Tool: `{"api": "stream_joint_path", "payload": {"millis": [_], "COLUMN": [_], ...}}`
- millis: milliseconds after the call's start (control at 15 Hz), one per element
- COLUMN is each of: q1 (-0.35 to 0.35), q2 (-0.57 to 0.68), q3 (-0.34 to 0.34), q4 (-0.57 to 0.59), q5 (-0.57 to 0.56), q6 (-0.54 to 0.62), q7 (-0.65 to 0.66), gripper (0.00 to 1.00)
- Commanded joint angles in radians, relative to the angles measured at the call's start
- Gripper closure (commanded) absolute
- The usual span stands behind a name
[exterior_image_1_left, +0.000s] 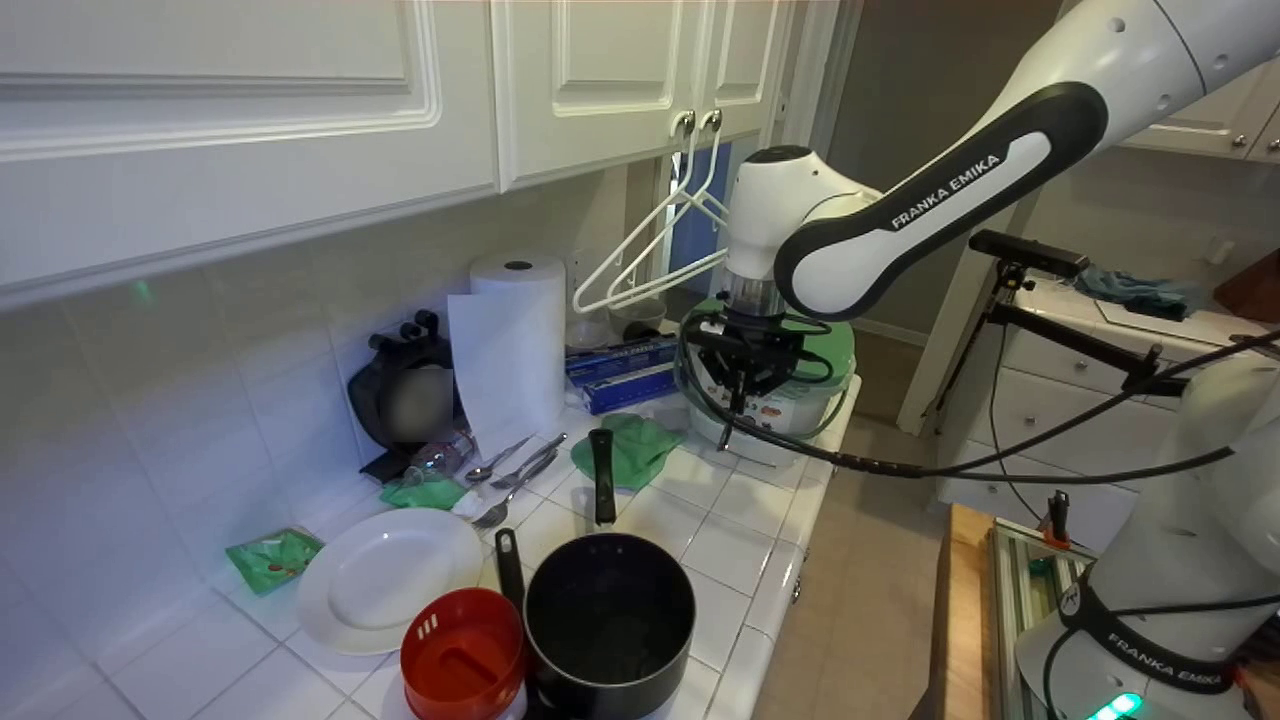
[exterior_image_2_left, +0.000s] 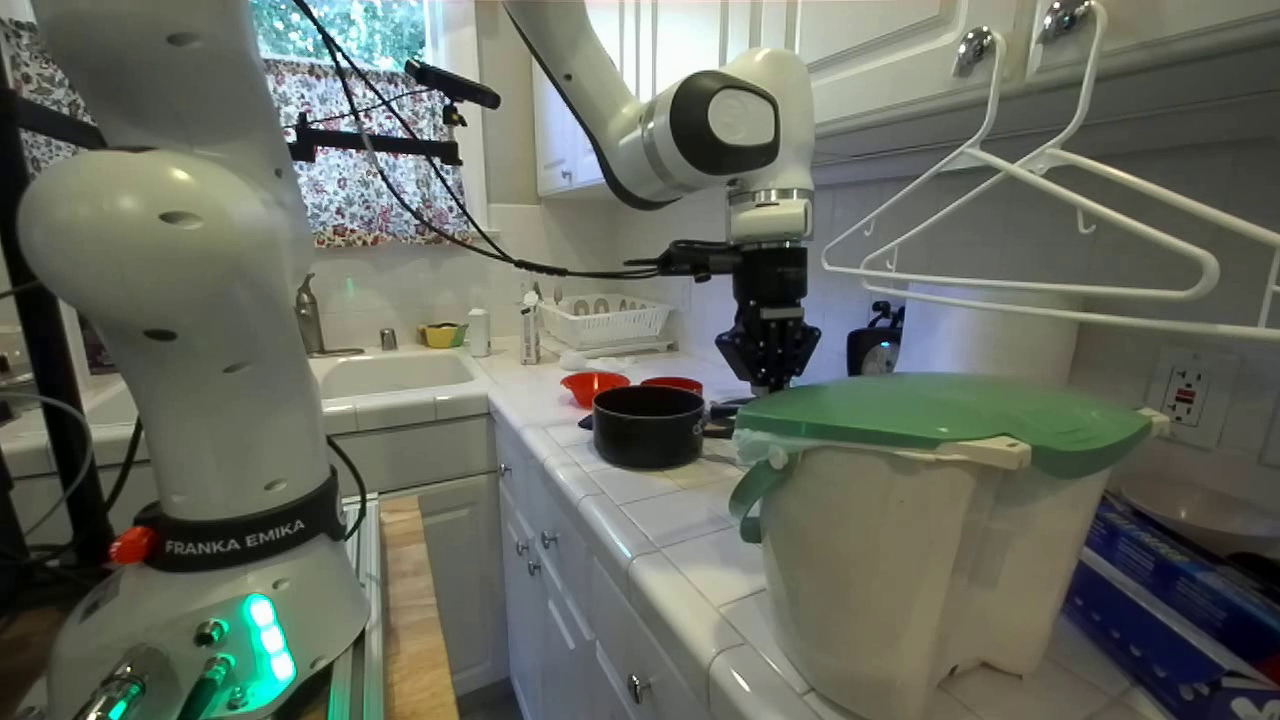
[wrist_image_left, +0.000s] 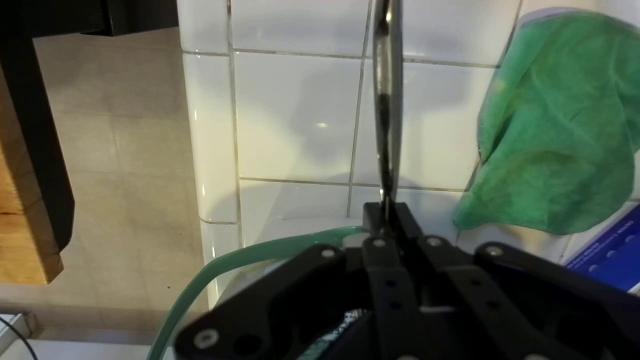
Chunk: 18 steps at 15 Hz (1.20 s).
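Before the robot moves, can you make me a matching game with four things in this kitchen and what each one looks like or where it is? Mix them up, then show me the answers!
Things:
1. utensil
2. hangers
3. pot
4. lid

Clues:
A. green, on top of the bin
B. pinched in the gripper
C. black, on the counter
D. hooked on the cupboard knobs

Right pairs: 1-B, 2-D, 3-C, 4-A
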Motion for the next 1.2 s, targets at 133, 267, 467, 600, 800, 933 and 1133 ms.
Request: {"api": "stream_joint_path", "payload": {"millis": [133,267,467,600,800,933,1133], "q1": [0.000,0.000,-0.001,-0.002,-0.003,-0.003,-0.005], "q2": [-0.016,-0.018,-0.022,-0.027,-0.032,-0.036,-0.044], "q3": [-0.006,-0.005,-0.005,-0.006,-0.006,-0.005,-0.005], "q4": [0.003,0.003,0.002,-0.001,-0.003,-0.004,-0.007], "q5": [-0.014,-0.017,-0.019,-0.020,-0.021,-0.023,-0.028], "q6": [-0.004,-0.006,-0.007,-0.007,-0.006,-0.007,-0.009], "q7": [0.003,0.006,0.008,0.011,0.013,0.017,0.022], "gripper": [0.97,0.97,0.97,0.97,0.97,0.97,0.97]}}
